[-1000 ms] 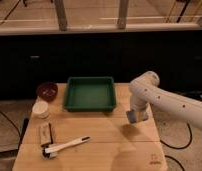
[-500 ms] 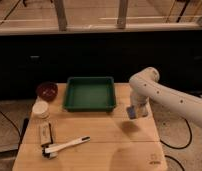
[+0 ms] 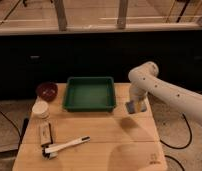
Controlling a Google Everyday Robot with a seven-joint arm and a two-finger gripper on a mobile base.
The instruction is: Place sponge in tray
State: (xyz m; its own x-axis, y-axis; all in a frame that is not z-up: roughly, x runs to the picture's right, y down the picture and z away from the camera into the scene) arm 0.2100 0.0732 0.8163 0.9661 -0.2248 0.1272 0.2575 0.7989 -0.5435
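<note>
The sponge (image 3: pixel 131 106) is a small blue-grey block held in my gripper (image 3: pixel 135 106), just right of the tray's front right corner and a little above the wooden table. Its shadow falls on the table below it. The gripper is shut on the sponge. The tray (image 3: pixel 89 106) is a shallow dark-green square with a raised rim, lying at the table's back middle, and nothing lies in it. My white arm (image 3: pixel 159 87) reaches in from the right.
A dark-red round bowl (image 3: pixel 46 91) stands left of the tray, with a white round container (image 3: pixel 41 109) in front of it. A tan block with a dark edge (image 3: pixel 45 133) and a white-handled brush (image 3: pixel 69 145) lie at the front left. The table's right edge is near the gripper.
The gripper has risen a little with the sponge and edged slightly towards the tray. Nothing else has moved.
</note>
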